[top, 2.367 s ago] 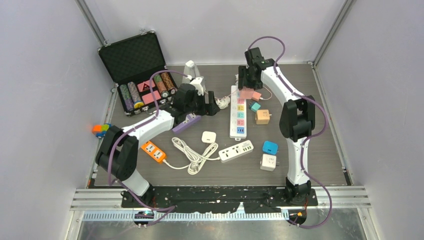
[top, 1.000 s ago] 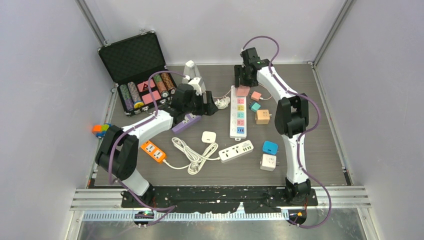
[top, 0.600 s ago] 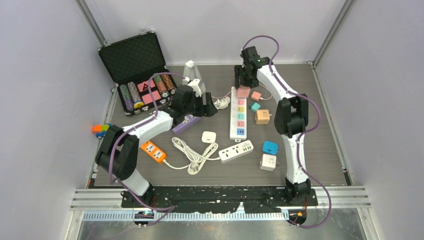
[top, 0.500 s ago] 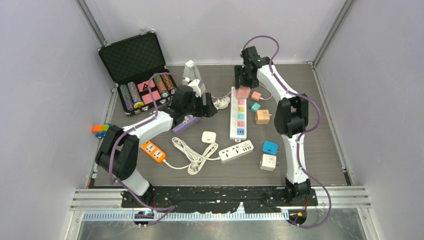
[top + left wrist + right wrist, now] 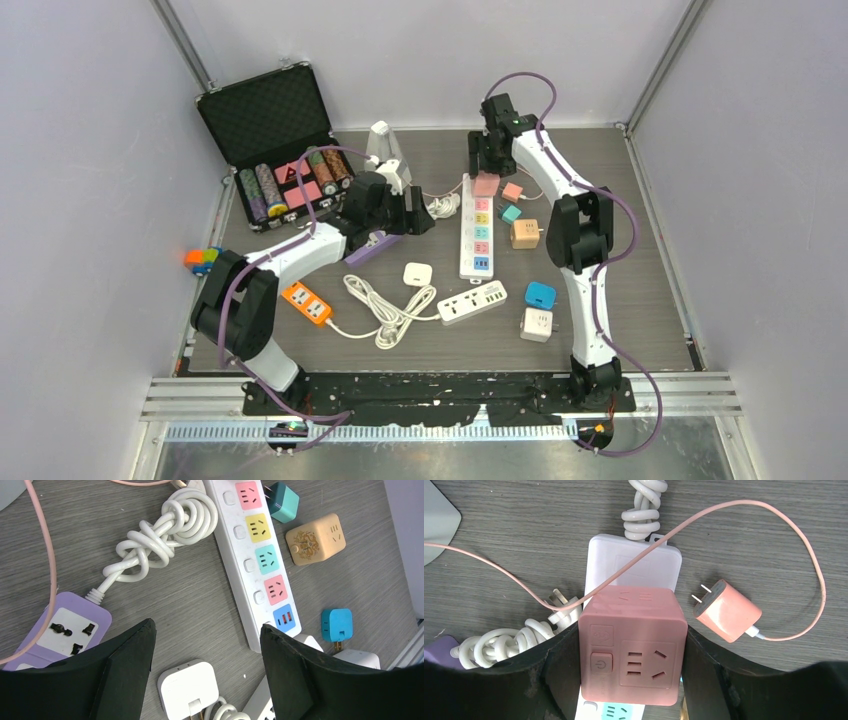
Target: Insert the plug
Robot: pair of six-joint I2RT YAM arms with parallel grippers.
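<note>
My right gripper (image 5: 631,652) is shut on a pink cube plug adapter (image 5: 631,645), one finger on each side. It holds the cube over the far end of the long white power strip (image 5: 634,562) with coloured sockets; I cannot tell if its prongs are seated. In the top view the cube (image 5: 486,184) sits at the strip's far end (image 5: 477,235), under the right gripper (image 5: 486,172). My left gripper (image 5: 207,630) is open and empty, hovering over the table between the purple strip (image 5: 65,632) and the white strip (image 5: 260,560). It shows in the top view (image 5: 418,215).
A small pink charger (image 5: 726,611) with its pink cable lies right of the cube. Teal plug (image 5: 510,212), tan cube (image 5: 524,233), blue plug (image 5: 540,295), white cube (image 5: 536,324), white square plug (image 5: 417,273), short white strip (image 5: 472,301), orange strip (image 5: 306,303). An open chip case (image 5: 275,140) stands far left.
My right gripper has moved slightly left with the pink cube, still over the strip's far end, and now barely moves. The left arm has barely shifted.
</note>
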